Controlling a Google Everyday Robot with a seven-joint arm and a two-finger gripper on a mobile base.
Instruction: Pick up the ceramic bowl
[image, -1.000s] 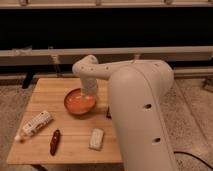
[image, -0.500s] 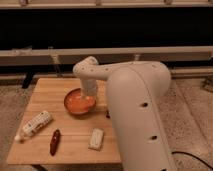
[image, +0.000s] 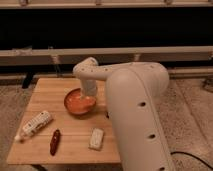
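Note:
The ceramic bowl (image: 77, 104), round, shallow and orange-red with a paler rim, sits on the wooden table (image: 47, 90) near its middle. My gripper (image: 89, 95) comes down from the white arm (image: 135, 107) onto the bowl's right rim. The arm's wrist covers the fingers and the bowl's right edge.
A white bottle (image: 34, 124) lies at the table's left front. A dark red oblong item (image: 54, 142) lies near the front edge. A small white packet (image: 96, 138) lies at the front right. A dark wall with a pale rail runs behind the table.
The arm has shifted slightly; the bowl and the other items have not moved.

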